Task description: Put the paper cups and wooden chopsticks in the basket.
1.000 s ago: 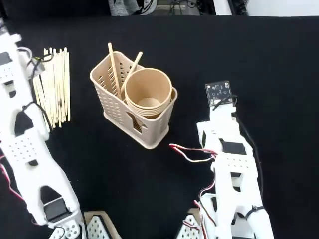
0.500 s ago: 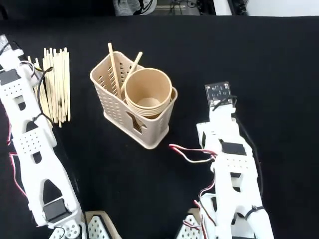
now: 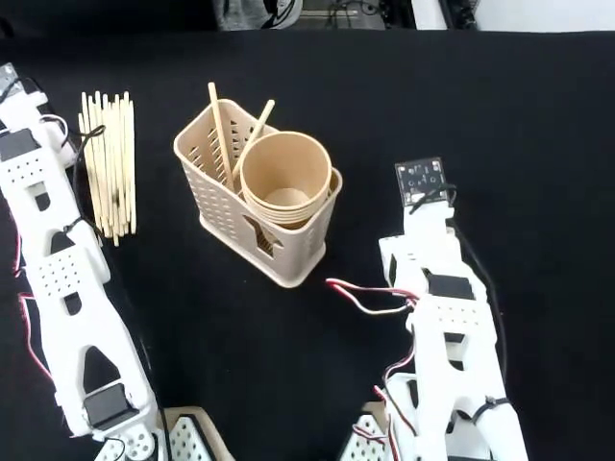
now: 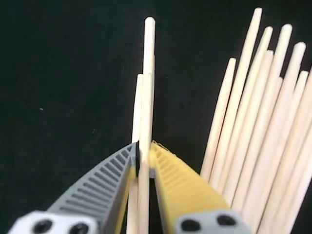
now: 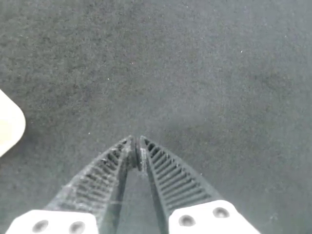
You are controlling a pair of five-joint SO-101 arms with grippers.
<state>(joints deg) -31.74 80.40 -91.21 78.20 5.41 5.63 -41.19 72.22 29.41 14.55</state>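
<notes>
The left gripper (image 4: 144, 161) has its jaws clamped on what looks like a pair of wooden chopsticks (image 4: 147, 73), pinched side by side with their tips poking out ahead. Just beside them lies the loose pile of chopsticks (image 4: 263, 122), fanned on the black table (image 3: 480, 115) at the far left, well apart from the basket (image 3: 226, 206). The basket already holds the nested paper cups (image 3: 285, 178) and two upright chopsticks (image 3: 220, 125) leaning behind them.

The right gripper (image 5: 135, 148) hangs over bare cloth, jaws together on nothing.

I'd say the step in hand is fetching more sticks. The next move calls for lifting them clear of the pile without dragging neighbours, then carrying them across and tipping them upright into the slot behind the cups.
</notes>
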